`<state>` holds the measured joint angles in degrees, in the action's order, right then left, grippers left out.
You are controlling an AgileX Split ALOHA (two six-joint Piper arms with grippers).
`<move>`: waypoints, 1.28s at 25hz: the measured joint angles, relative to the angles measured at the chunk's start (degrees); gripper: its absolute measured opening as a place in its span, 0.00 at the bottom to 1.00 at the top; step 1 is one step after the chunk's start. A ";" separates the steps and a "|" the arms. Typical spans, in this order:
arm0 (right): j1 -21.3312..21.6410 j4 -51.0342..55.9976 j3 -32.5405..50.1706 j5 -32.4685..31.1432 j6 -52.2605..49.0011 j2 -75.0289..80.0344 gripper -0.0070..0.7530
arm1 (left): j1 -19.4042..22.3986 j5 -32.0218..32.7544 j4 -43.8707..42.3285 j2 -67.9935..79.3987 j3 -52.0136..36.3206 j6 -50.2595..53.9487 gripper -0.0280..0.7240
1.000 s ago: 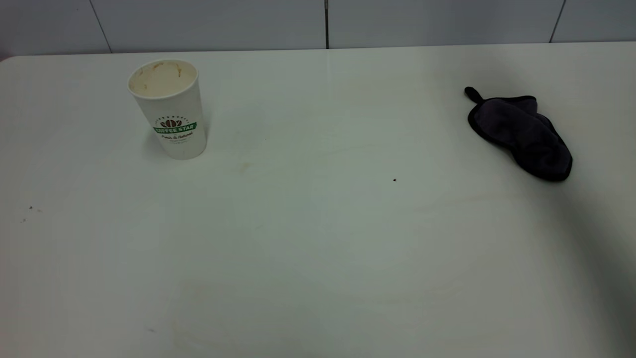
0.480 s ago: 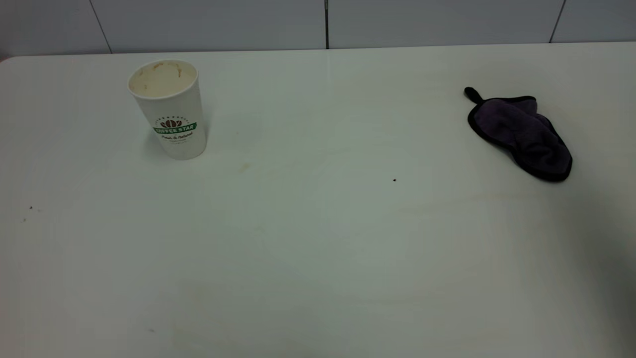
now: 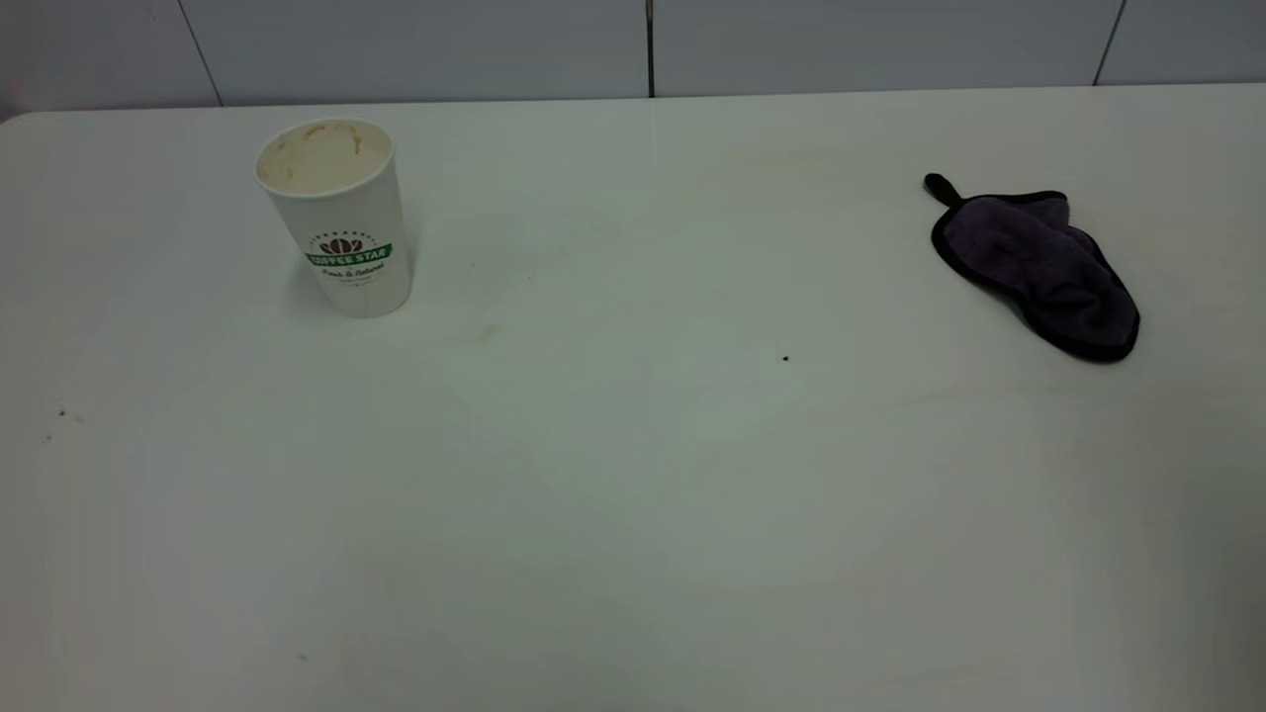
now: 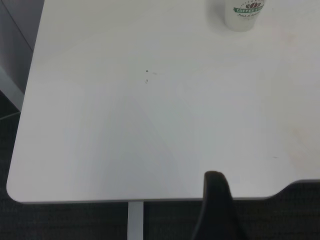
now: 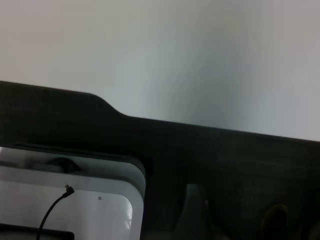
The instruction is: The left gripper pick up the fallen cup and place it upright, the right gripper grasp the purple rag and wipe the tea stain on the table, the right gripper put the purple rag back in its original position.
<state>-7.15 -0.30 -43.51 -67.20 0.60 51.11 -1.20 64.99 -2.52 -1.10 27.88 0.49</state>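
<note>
The cup [image 3: 336,216] stands upright at the table's [image 3: 633,494] back left, white with a green banner logo and tan marks inside. Its lower half also shows in the left wrist view, cup [image 4: 243,14]. A faint tan smear, the tea stain [image 3: 485,333], lies just right of the cup. The purple rag [image 3: 1037,264] lies flat at the back right with its black loop tab pointing away. Neither arm shows in the exterior view. A dark part of my left gripper [image 4: 216,207] hangs over the table's near left edge. My right gripper [image 5: 235,212] is open, off the table's edge, holding nothing.
A grey panelled wall [image 3: 633,44] runs behind the table. A tiny dark speck [image 3: 785,358] marks the tabletop's middle. Dark floor [image 5: 225,150] and a white box [image 5: 75,205] with a cable lie below the table's edge in the right wrist view.
The dark shadow at the lower right of the exterior view has faded and drawn off. Cup and rag have not moved.
</note>
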 joint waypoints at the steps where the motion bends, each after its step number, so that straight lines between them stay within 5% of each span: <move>1: 0.00 0.00 1.86 0.60 -0.23 -1.80 0.91 | 0.00 0.00 0.00 0.00 0.00 0.00 0.76; 13: 0.00 -1.28 15.48 3.52 -1.16 -26.75 0.89 | 0.00 0.00 0.00 0.00 0.00 0.06 0.76; 27: 0.00 -1.94 16.14 3.16 -1.16 -46.20 0.87 | 0.00 0.00 0.00 0.00 0.00 0.06 0.76; 32: 0.00 -1.94 16.14 3.16 -1.16 -46.74 0.77 | 0.00 0.00 0.00 0.00 0.00 0.06 0.76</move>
<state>-7.15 -2.25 -27.37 -64.03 -0.56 4.37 -1.20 64.99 -2.52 -1.10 27.88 0.56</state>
